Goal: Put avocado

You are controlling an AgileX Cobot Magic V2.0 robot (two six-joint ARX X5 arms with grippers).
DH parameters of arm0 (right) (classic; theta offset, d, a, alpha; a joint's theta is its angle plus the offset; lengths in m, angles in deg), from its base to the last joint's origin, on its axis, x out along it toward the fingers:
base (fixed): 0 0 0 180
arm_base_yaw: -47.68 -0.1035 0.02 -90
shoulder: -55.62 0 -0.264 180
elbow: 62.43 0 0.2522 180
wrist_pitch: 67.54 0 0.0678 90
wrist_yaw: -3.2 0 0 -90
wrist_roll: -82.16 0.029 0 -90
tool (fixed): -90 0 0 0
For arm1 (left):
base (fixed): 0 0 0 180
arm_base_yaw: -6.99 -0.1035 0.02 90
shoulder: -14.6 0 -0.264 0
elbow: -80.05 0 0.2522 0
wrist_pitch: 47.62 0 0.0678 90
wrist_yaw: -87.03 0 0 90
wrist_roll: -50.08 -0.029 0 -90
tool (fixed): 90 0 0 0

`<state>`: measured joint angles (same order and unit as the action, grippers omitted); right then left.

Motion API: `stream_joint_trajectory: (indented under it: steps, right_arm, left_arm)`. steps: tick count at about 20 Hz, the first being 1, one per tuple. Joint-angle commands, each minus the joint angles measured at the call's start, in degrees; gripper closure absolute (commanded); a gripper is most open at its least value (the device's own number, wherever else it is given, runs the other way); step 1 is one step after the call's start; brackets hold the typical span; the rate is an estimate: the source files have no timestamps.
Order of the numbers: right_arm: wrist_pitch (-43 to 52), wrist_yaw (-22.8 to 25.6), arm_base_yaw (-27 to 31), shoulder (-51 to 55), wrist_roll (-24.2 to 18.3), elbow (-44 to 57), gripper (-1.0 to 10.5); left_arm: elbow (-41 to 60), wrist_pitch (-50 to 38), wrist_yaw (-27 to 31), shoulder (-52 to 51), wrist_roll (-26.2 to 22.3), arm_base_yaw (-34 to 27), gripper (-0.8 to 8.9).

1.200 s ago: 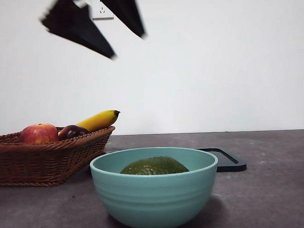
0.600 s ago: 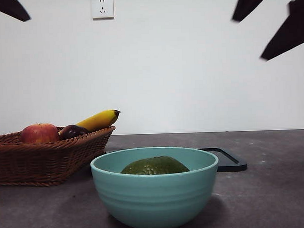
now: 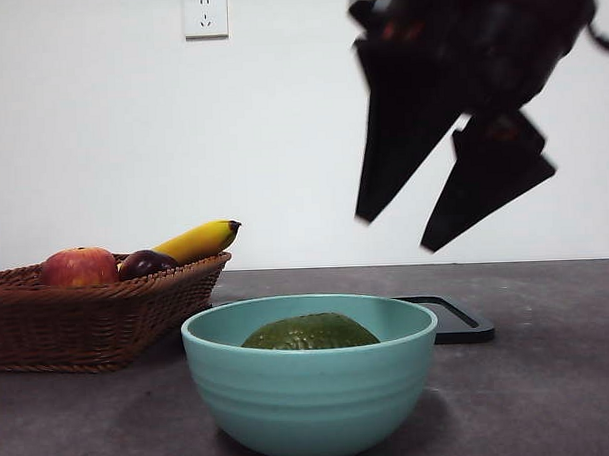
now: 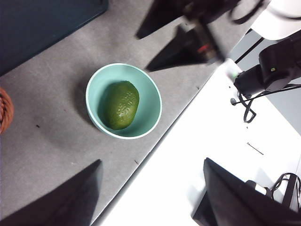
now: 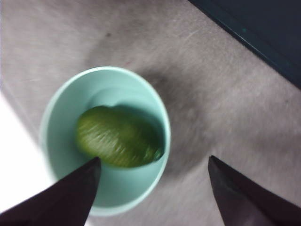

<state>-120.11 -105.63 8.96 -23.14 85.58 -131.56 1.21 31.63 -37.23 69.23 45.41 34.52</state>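
The dark green avocado (image 3: 308, 333) lies inside the teal bowl (image 3: 310, 398) at the front middle of the table. My right gripper (image 3: 395, 235) is open and empty, hanging above and a little right of the bowl, apart from it. In the right wrist view the avocado (image 5: 117, 136) and bowl (image 5: 56, 103) lie below the open right gripper (image 5: 154, 159). My left gripper (image 4: 153, 161) is open and empty, high above the table's edge. Its view shows the avocado (image 4: 121, 104), the bowl (image 4: 155, 101) and the right gripper (image 4: 143, 53).
A wicker basket (image 3: 87, 316) at the left holds a red apple (image 3: 78, 267), a dark plum (image 3: 146, 263) and a banana (image 3: 198, 240). A flat black tray (image 3: 453, 318) lies behind the bowl to the right.
The left gripper has left the front view at the top left. The right gripper has come in from the upper right and dropped down above the bowl. The avocado and bowl have not moved.
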Motion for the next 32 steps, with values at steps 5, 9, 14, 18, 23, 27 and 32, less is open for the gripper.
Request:
stream_joint_trajectory:
  steps: [5,9,14,18,23,27,32]
  right_arm:
    - [5.44,6.38,-3.80,-7.28,0.68,-1.09,6.4]
    - [7.93,10.14,-4.96,-9.79,0.94,-1.09,6.8]
    - [9.03,9.84,-5.35,-12.02,1.09,-1.09,7.6]
    - [9.09,9.64,-5.79,-12.26,1.09,-1.09,9.0]
    - [9.25,7.08,-5.79,-12.26,1.14,-1.09,9.3]
    - [8.31,6.86,-5.77,-12.17,1.99,-2.40,9.3]
    - [1.92,8.59,-3.30,-12.22,1.95,-11.50,9.3]
  left_arm:
    - [-0.44,-0.31,-0.24,-0.09,-0.90,0.24,4.71]
    - [-0.44,-0.31,-0.24,-0.09,-0.87,0.24,4.71]
    - [-0.44,-0.31,-0.24,-0.09,-0.87,0.24,4.71]
    - [-0.44,-0.31,-0.24,-0.09,-0.90,0.24,4.71]
    - [-0.44,-0.31,-0.24,-0.13,-0.90,0.24,4.71]
    - [-0.44,-0.33,-0.22,-0.42,-0.90,0.24,4.71]
    - [-0.44,-0.31,-0.20,-1.49,-0.90,0.22,4.71]
